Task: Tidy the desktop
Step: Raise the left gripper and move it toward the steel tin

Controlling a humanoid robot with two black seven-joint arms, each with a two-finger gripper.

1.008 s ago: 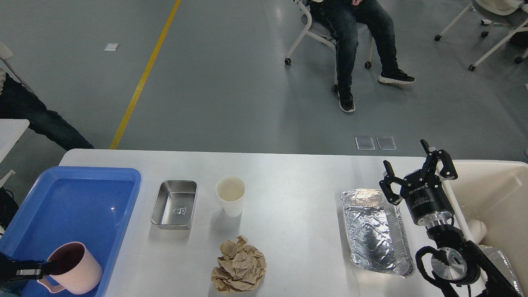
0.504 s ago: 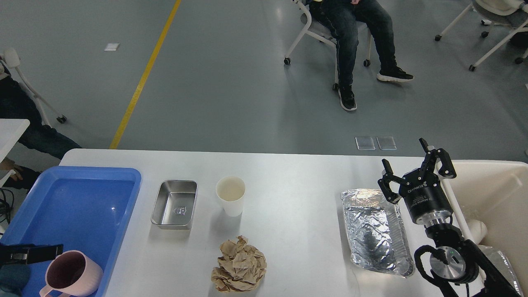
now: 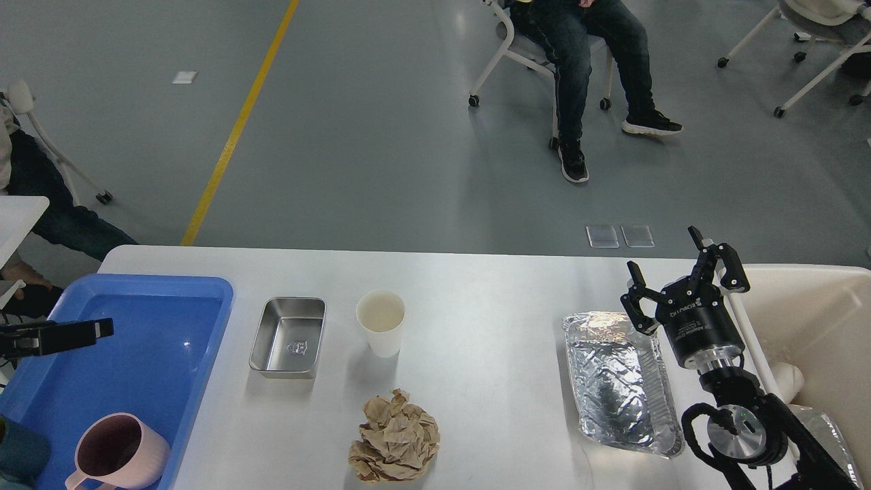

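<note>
The white-grey desktop point(image 3: 490, 361) carries a small steel tin point(image 3: 287, 337), a white paper cup point(image 3: 381, 323), a crumpled brown paper ball point(image 3: 395, 439) and a foil tray point(image 3: 619, 381). A pink mug point(image 3: 119, 456) stands upright in the near corner of the blue tray point(image 3: 163, 299). My left gripper point(image 3: 102, 330) hovers over the tray's left side, apart from the mug and seen edge-on. My right gripper point(image 3: 663, 255) is open and empty, pointing forward, just right of the foil tray's far end.
A cream bin point(image 3: 816, 320) stands off the desktop's right end with some waste inside. A seated person point(image 3: 585, 61) and rolling chairs are on the floor beyond the table. Another person point(image 3: 41, 218) is at the far left.
My left gripper has let go of the pink mug and moved away from it, toward the tray's far side. The mug now stands beside a dark teal one in the tray. The right gripper drifted slightly left.
</note>
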